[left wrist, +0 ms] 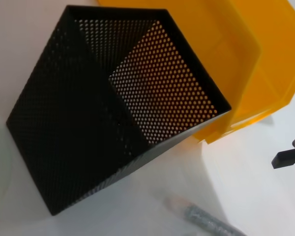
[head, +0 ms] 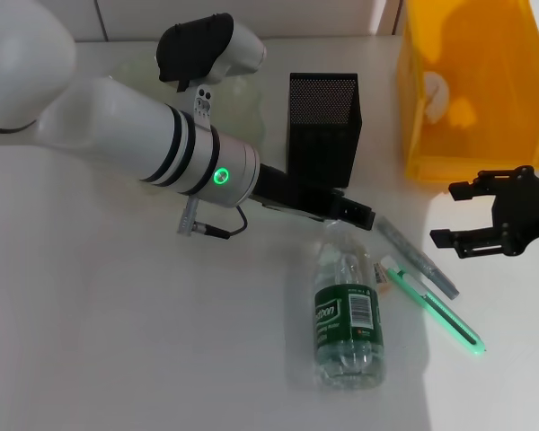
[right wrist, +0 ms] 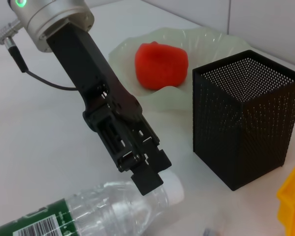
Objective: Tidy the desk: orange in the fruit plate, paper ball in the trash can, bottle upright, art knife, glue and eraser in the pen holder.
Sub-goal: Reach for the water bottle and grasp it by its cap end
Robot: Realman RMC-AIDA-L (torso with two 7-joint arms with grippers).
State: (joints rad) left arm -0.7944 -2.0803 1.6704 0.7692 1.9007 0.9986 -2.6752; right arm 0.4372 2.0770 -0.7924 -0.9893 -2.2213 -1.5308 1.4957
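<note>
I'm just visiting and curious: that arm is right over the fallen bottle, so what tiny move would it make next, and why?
Probably the left end effector should close on the bottle near its white cap. The bottle lies on its side on the desk, and the fingers sit right at that end. The orange is already in the fruit plate; the right end effector waits open beside the trash can.

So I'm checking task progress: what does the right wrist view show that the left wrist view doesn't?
Only the right wrist view shows the orange lying in the fruit plate, plus the left tool at the cap end of the lying bottle. The left wrist view shows the trash can and a grey pen-like item. Both show the pen holder.
</note>
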